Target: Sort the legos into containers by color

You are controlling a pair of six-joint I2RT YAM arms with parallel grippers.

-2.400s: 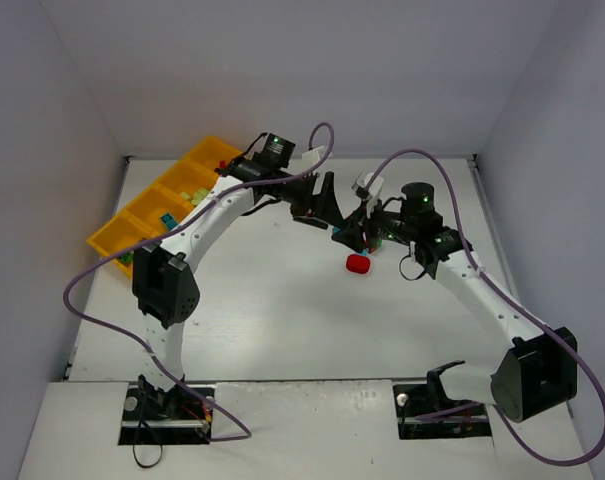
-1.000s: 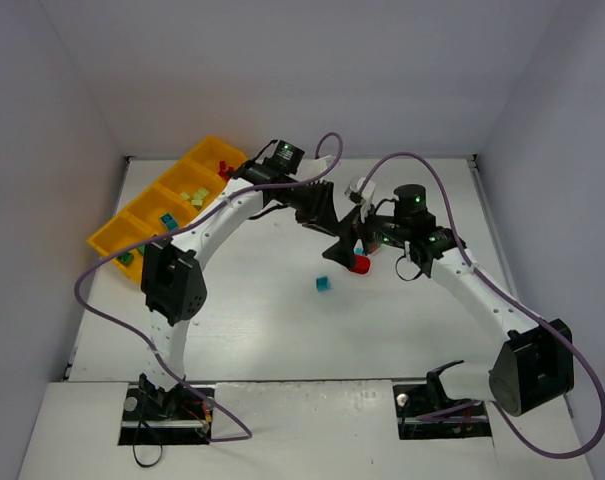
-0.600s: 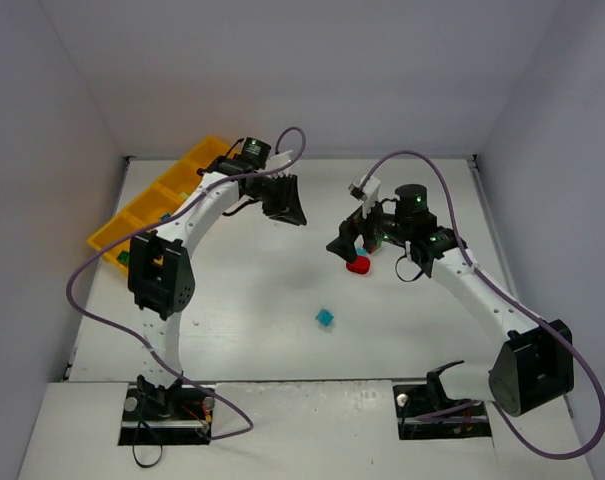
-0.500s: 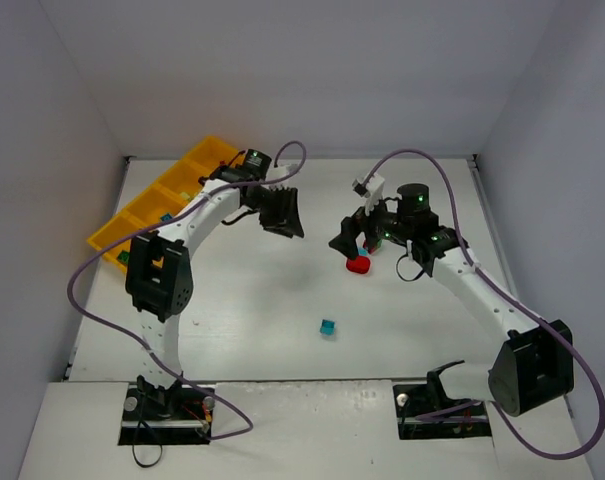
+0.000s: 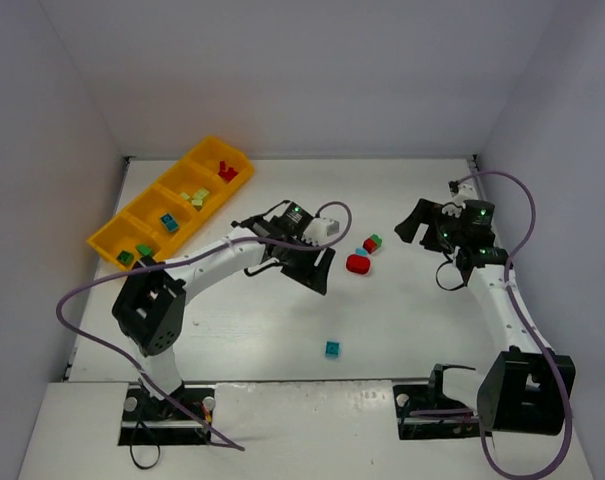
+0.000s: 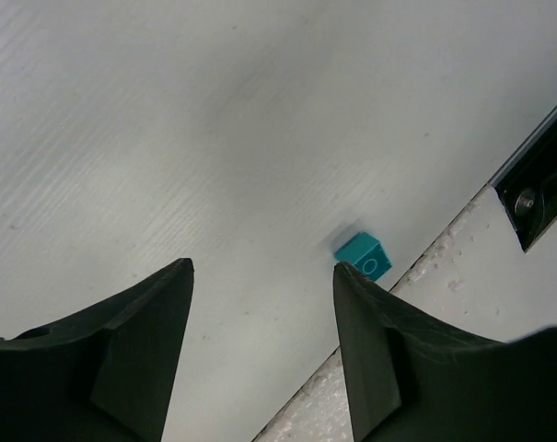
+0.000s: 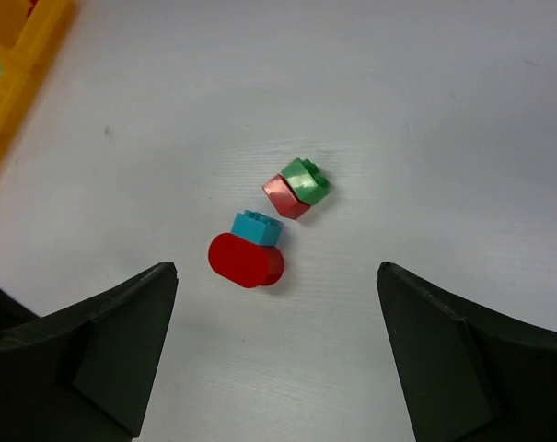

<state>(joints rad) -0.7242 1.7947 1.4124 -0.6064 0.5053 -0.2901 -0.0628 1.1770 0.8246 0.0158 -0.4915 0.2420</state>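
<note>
Teal plastic lies nearest the arms: the teal brick [image 5: 333, 348] rests alone on the white table [image 5: 232, 330] close to its near edge, well apart from the other loose legos. The left gripper [image 6: 261, 274] hangs above and a little beyond it, jaws spread and empty. In the left wrist view the brick sits just beside the tip of the right-hand finger, not between the two, so a sideways shift looks necessary before any grasp. The left arm reaches low across the middle of the table, elbow bent and wrist tipped down toward this stray, which suggests it is the next pick.

Farther back lies the red half-round [image 7: 246, 261] with a blue brick [image 7: 257, 227] touching its upper edge, perhaps stuck to it. Just beside them is a green brick joined to a red one [image 7: 296, 189]. The right gripper [image 5: 416, 222] is held off to their right, jaws wide and holding nothing, its arm bent steeply upward, probably to leave room for the left arm.

Farthest, at the left rear, the yellow tray [image 5: 104, 240] holds sorted legos: red pieces [image 5: 225, 171] in the far compartment, then yellow-green pieces [image 5: 193, 197], blue-teal pieces [image 5: 168, 222] and green pieces [image 5: 142, 250] nearest
</note>
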